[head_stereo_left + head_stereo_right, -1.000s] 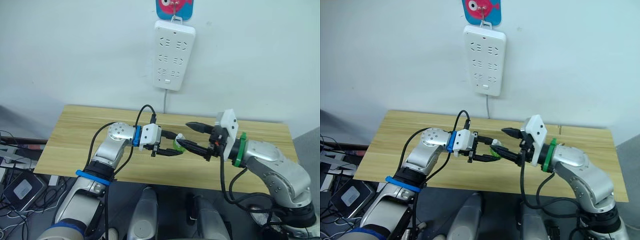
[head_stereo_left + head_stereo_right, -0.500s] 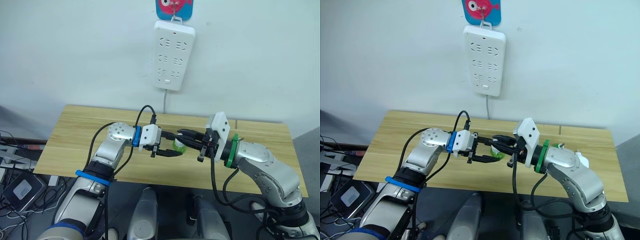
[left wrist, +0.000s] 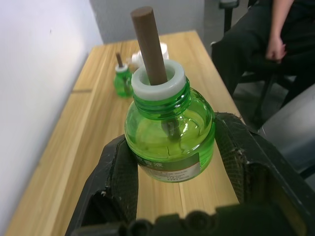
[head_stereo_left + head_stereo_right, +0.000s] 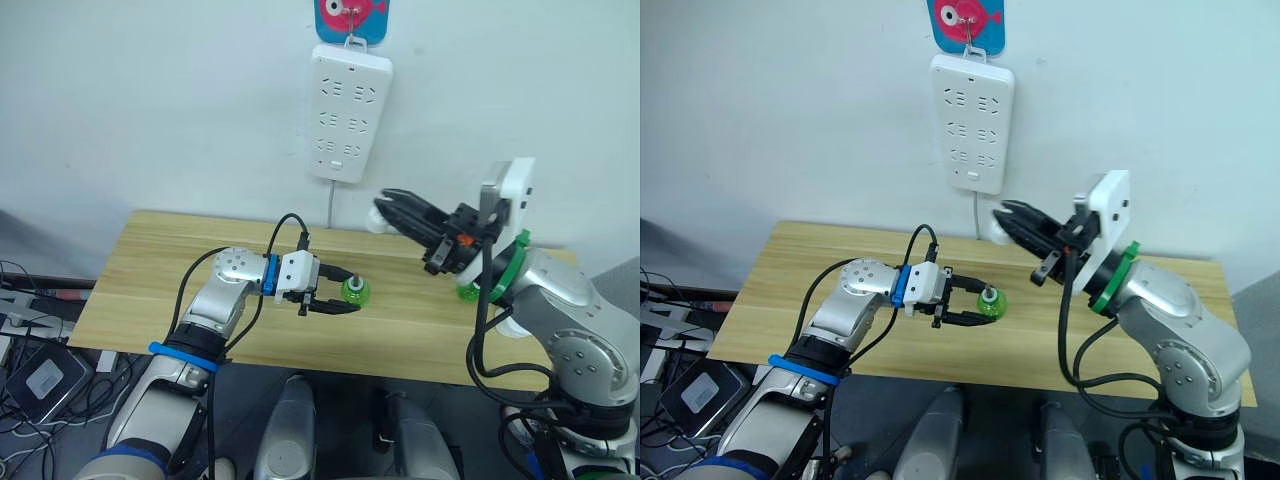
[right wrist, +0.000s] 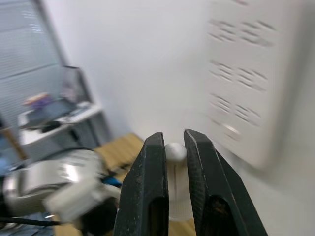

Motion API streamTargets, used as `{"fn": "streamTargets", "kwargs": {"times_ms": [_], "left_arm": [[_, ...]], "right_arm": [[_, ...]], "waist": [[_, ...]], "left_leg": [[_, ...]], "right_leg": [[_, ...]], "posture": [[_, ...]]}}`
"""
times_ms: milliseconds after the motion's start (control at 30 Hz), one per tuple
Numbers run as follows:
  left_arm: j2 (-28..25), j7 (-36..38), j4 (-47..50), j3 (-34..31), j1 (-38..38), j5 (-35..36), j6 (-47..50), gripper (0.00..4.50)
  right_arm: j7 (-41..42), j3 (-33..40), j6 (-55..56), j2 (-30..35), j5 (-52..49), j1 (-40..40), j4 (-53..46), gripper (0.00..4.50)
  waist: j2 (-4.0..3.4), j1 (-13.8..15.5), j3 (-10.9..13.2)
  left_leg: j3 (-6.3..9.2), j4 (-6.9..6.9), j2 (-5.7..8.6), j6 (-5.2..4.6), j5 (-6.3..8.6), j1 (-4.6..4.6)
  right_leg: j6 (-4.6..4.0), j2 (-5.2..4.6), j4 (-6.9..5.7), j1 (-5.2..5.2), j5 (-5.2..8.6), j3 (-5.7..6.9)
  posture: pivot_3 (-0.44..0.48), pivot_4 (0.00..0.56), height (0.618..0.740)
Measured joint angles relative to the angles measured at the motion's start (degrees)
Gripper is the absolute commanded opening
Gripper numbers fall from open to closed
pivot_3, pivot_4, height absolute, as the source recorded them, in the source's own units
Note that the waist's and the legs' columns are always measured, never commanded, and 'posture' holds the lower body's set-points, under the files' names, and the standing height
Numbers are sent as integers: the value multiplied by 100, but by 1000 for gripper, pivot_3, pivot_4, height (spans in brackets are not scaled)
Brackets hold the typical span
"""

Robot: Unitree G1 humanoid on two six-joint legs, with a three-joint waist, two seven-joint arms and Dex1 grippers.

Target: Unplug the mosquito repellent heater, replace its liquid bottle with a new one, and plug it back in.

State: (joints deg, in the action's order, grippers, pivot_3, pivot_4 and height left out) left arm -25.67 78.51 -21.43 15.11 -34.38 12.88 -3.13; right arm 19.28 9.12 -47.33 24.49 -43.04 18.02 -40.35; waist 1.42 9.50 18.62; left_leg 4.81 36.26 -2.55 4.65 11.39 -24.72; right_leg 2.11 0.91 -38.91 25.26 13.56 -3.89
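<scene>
My left gripper (image 4: 350, 296) is shut on a green liquid bottle (image 3: 170, 142) with a white neck and a bare brown wick, holding it upright just over the table's front middle. My right gripper (image 4: 384, 210) is raised to the right, level with the lower end of the wall power strip (image 4: 347, 110), and points left. Its fingers (image 5: 150, 187) pinch a small white rounded piece, the new bottle's cap (image 5: 175, 153), which also shows as a white lump at the fingertips (image 4: 992, 228). A second green liquid bottle (image 4: 468, 291) stands on the table behind my right arm.
The wooden table (image 4: 160, 260) stands against a white wall, and the strip's cord drops behind it. A small white item (image 3: 160, 50) lies next to the second bottle (image 3: 123, 81). A seated person (image 3: 280, 39) is past the table's right end.
My right gripper shut at the top of the bottle, then lifted away up and to the right with the white cap. The bottle's wick now stands bare. The left arm has stayed put.
</scene>
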Motion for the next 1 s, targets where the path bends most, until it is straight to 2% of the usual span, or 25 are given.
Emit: {"fn": "streamTargets", "kwargs": {"times_ms": [133, 300, 467, 633, 1000], "left_arm": [[-17, -41, -67, -57, 26, -14, 5, 2200], [11, -103, -60, -92, -30, -13, 59, 2200], [-12, -260, 57, -220, -71, 1, 216, 2200], [-72, -399, 359, -366, -109, 77, 549, 2200], [-375, -386, 798, -439, -109, 181, 1050, 2200]], "right_arm": [[-201, -342, 1069, 181, 1532, -1122, 1019, 191], [-358, -694, 2888, -499, 2685, -1214, 2863, 191], [-207, -691, 3965, -762, 2980, -855, 4048, 191], [-169, -650, 4681, -1058, 3111, -444, 5190, 191], [-126, -675, 5485, -1390, 3350, -72, 6261, 191]], "waist": [[7, -23, -16], [6, -214, -18], [8, -345, -6], [-7, -354, 86], [-32, -345, 316]], "left_leg": [[-5, 2, 1, -2, -1, 4], [-13, 2, -5, -18, -11, 13], [-11, -5, -6, -19, -12, 13], [-8, -19, -7, -20, -12, 17], [-8, -23, -6, -19, -12, 12]], "right_leg": [[3, 2, -3, 2, 1, -6], [19, 6, -7, 3, 5, -14], [19, 6, -7, 4, 6, -14], [18, 7, -7, 4, 8, -14], [22, 6, -6, 10, 12, -17]], "posture": [[276, 266, 740], [294, 311, 740], [323, 367, 740], [358, 415, 740], [381, 434, 740]]}}
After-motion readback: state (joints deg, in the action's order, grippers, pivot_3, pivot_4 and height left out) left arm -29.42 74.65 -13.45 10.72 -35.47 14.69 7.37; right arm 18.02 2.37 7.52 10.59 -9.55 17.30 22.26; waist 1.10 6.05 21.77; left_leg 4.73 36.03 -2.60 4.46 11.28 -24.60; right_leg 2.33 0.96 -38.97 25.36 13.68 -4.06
